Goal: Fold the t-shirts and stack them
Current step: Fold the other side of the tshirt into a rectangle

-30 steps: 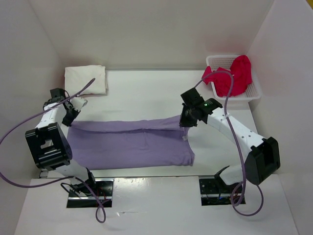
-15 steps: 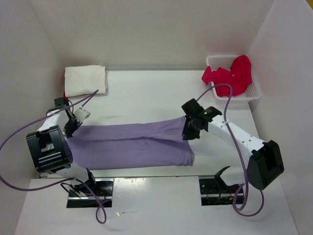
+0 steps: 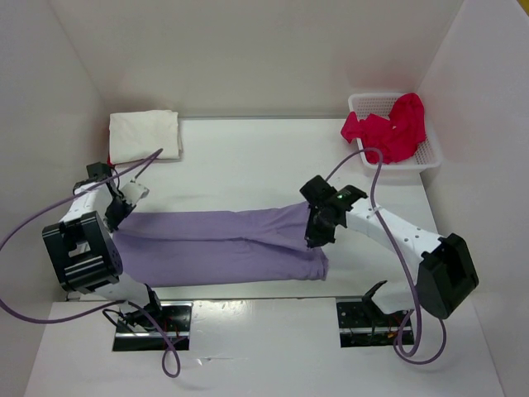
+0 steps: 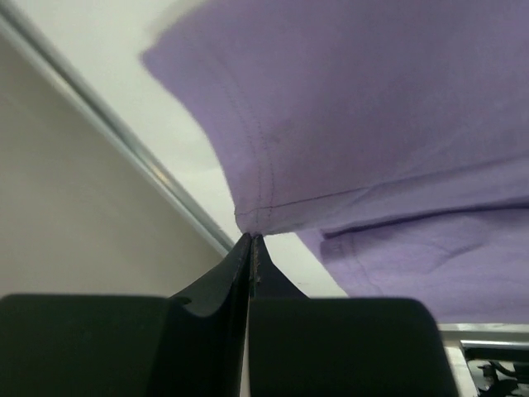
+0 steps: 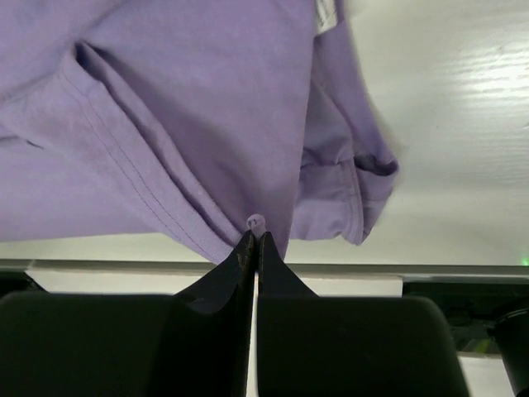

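A lavender purple t-shirt (image 3: 215,244) lies stretched across the near part of the table, doubled over along its length. My left gripper (image 3: 114,217) is shut on its left corner (image 4: 252,217), the hem pinched between the jaws (image 4: 250,240). My right gripper (image 3: 312,236) is shut on the shirt's right edge (image 5: 256,222), a small nub of cloth showing at the tips (image 5: 254,238). An off-white t-shirt (image 3: 145,136) lies folded at the back left. Red t-shirts (image 3: 395,126) are heaped in the white basket (image 3: 430,154).
The white mesh basket stands at the back right against the right wall. White walls close in the table on the left, back and right. Purple cables (image 3: 388,186) loop over both arms. The arm bases (image 3: 372,318) sit at the near edge.
Both grippers have drawn the upper layer of the purple shirt toward the near edge, laying it over the lower layer. The shirt's band has grown narrower front to back.
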`<action>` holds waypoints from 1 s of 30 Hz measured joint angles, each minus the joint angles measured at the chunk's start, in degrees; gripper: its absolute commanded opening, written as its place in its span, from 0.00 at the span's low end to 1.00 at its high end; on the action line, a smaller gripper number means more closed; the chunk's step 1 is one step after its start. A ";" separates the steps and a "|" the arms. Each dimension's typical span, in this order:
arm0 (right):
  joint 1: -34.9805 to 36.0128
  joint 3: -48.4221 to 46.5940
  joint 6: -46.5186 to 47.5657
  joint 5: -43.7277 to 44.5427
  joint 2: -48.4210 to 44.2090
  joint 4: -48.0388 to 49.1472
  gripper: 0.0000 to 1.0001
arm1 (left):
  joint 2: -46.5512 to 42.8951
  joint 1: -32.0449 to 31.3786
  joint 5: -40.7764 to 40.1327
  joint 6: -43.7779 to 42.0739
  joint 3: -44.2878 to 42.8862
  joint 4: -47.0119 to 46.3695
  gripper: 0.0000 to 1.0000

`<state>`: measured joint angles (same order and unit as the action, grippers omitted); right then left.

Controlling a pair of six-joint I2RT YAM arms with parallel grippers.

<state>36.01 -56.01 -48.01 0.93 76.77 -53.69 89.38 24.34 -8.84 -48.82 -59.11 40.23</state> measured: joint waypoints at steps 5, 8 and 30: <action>3.85 0.33 -1.33 -0.98 1.44 -0.11 0.00 | 1.55 0.00 -0.79 -0.48 3.10 -0.37 0.00; 6.21 0.81 -2.60 -2.12 1.44 -0.04 0.00 | 2.91 0.00 -1.01 -0.28 3.17 -1.36 0.00; 7.89 -5.01 -2.45 -2.21 5.25 3.17 0.51 | 5.01 0.00 -2.29 1.22 2.86 -5.22 0.12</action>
<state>43.90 -61.01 -50.46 -1.28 82.02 -50.52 94.39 24.34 -11.14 -47.59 -56.25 35.00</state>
